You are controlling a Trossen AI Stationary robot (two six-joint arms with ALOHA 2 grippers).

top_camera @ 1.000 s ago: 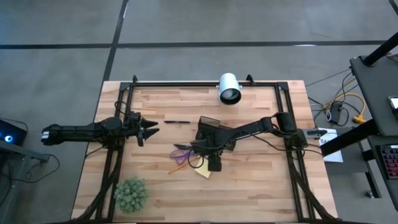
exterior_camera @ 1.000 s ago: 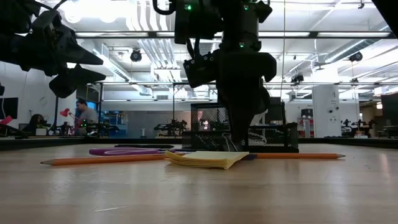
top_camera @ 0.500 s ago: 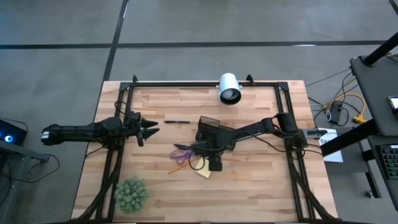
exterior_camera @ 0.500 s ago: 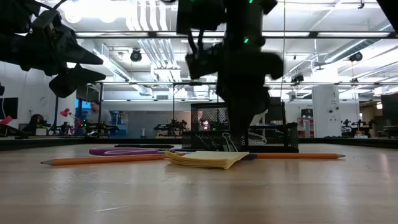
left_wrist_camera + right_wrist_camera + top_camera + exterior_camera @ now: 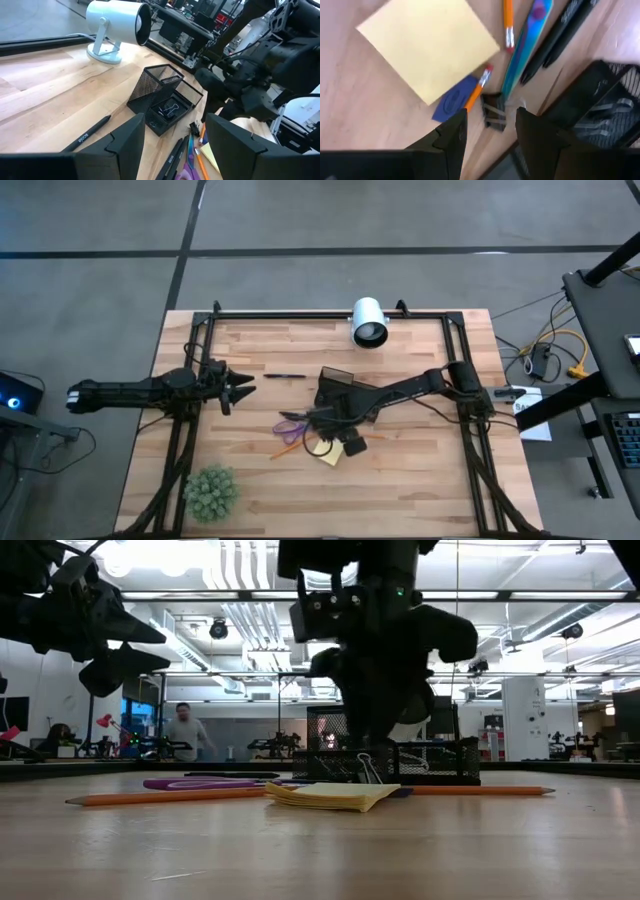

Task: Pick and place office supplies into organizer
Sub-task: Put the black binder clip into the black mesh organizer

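Observation:
The black mesh organizer (image 5: 338, 390) (image 5: 162, 95) stands mid-table with a dark clip (image 5: 167, 107) inside. Just in front of it lie the yellow sticky pad (image 5: 325, 452) (image 5: 427, 47), two orange pencils (image 5: 507, 22), the purple-handled scissors (image 5: 292, 425) and black pens (image 5: 565, 30). A black binder clip (image 5: 492, 117) (image 5: 368, 772) rests on the wood beside the pad. My right gripper (image 5: 490, 120) (image 5: 372, 752) points down just above this clip, open, one finger on either side of it and touching nothing. My left gripper (image 5: 245, 388) waits open at the table's left.
Another black pen (image 5: 285, 375) lies alone left of the organizer. A small blue flat piece (image 5: 452, 100) sticks out from under the pad. A white cylindrical lamp (image 5: 368, 322) stands at the far edge, and a fuzzy green ball (image 5: 210, 492) sits near the front left corner.
My right gripper has rolled about its downward-pointing line above the clip and pad, staying over the same spot. Its wrist camera has swung toward the table's right. The office supplies have not moved.

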